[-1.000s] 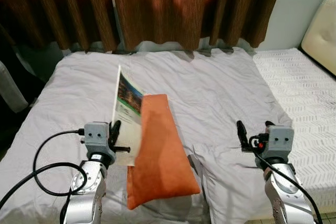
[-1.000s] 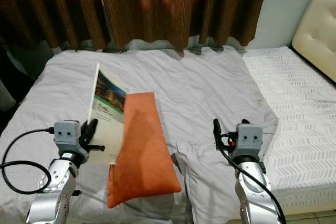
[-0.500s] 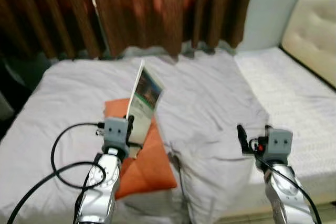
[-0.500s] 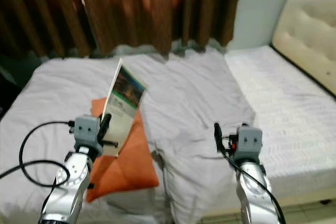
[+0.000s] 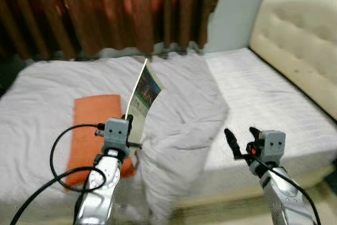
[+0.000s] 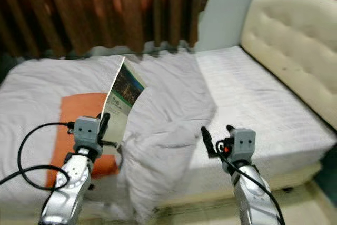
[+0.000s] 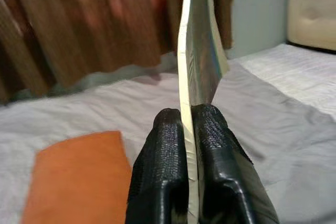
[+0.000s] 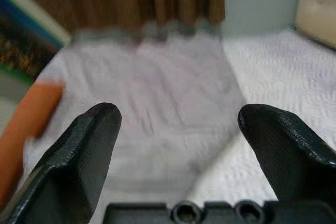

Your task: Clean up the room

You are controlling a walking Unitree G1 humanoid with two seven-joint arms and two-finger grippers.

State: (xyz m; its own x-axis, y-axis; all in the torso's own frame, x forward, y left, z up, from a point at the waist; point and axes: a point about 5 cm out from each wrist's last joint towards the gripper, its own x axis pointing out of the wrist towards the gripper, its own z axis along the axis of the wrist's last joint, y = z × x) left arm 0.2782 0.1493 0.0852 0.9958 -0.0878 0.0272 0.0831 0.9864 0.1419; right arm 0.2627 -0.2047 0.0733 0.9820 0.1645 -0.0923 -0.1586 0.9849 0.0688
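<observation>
Bedroom setup here: a bed (image 5: 274, 104) with a white textured mattress cover and a cream tufted headboard (image 5: 295, 46) trimmed in dark wood, up against a pale blue-grey wall (image 5: 237, 9). Heavy brown curtains (image 5: 105, 9) hang behind it with warm reddish light glowing through. A strip of light tiled floor (image 6: 300, 204) shows at the bed's near edge.

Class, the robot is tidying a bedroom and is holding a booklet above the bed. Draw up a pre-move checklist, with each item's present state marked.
1. Left pincer shut on the booklet: ok.
2. Booklet lifted off the grey sheet: ok.
3. Right pincer open and holding nothing: ok.
4. Orange cushion lying flat on the bed: ok.
5. Place to put the booklet down identified: cannot tell.
</observation>
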